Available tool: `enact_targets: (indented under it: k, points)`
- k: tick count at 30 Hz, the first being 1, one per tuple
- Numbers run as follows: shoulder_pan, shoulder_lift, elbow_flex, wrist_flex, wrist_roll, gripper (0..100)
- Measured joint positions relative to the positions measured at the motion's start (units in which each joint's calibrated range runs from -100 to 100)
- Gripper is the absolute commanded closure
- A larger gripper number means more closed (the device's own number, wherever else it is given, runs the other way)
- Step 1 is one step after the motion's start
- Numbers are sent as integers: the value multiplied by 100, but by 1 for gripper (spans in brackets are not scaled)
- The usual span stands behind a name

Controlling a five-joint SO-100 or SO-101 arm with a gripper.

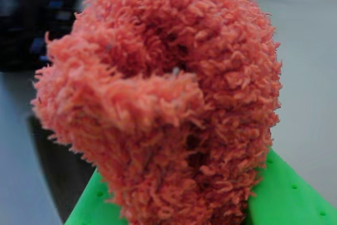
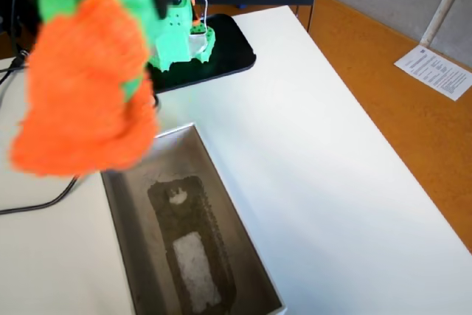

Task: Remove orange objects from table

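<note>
The bright orange fuzzy knitted lump [image 1: 163, 98] fills the wrist view, pinched between my green fingers [image 1: 284, 193] at the bottom of the frame. In the fixed view the lump [image 2: 85, 86] hangs blurred in the air at the upper left, above the far left end of the open box [image 2: 140, 256]. My green gripper [image 2: 133, 82] is shut on the lump and mostly hidden behind it. The white table [image 2: 317, 153] lies below.
The grey-lined cardboard box holds a dark shape and a white patch. A black base plate [image 2: 221, 57] carries the arm at the table's far edge. A black cable [image 2: 37, 201] runs left of the box. The orange-brown floor [image 2: 398, 101] with a paper sheet [image 2: 436, 71] lies right.
</note>
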Motion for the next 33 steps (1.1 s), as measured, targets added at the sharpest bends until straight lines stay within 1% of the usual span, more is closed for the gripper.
enact_targets:
  k: [4, 8, 13, 16, 25, 33]
  points:
    - [303, 679, -234, -497, -24, 100]
    - [221, 1089, -487, -666, -20, 100]
    - [66, 1161, -496, -874, -15, 100]
    - [-180, 1304, -309, -1172, -10, 100]
    - [-418, 1482, 665, -1510, 259, 100]
    - [-451, 1464, 768, -1629, 259, 100]
